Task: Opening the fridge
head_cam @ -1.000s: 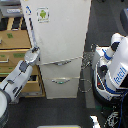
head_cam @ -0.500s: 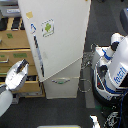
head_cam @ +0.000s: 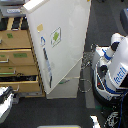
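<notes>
The tall white fridge (head_cam: 75,30) stands in the middle of the exterior view. Its large upper door (head_cam: 62,55), with a green-figure sticker (head_cam: 56,36) and a small yellow sticker (head_cam: 40,28), stands swung out towards the camera. The door's free edge carries a dark vertical strip (head_cam: 48,67). A lower drawer with a curved silver handle (head_cam: 75,78) shows under the door. My arm shows only as a blurred white shape (head_cam: 5,102) at the bottom left, apart from the door. Its fingers cannot be made out.
A tan wooden drawer cabinet (head_cam: 17,55) stands right beside the fridge on the view's left, one drawer part open. A white-and-blue robot body (head_cam: 117,70) with cables stands on the view's right. The floor is dark carpet.
The fridge door has swung further open towards the camera. My arm has drawn back from the door's edge, down to the bottom left corner.
</notes>
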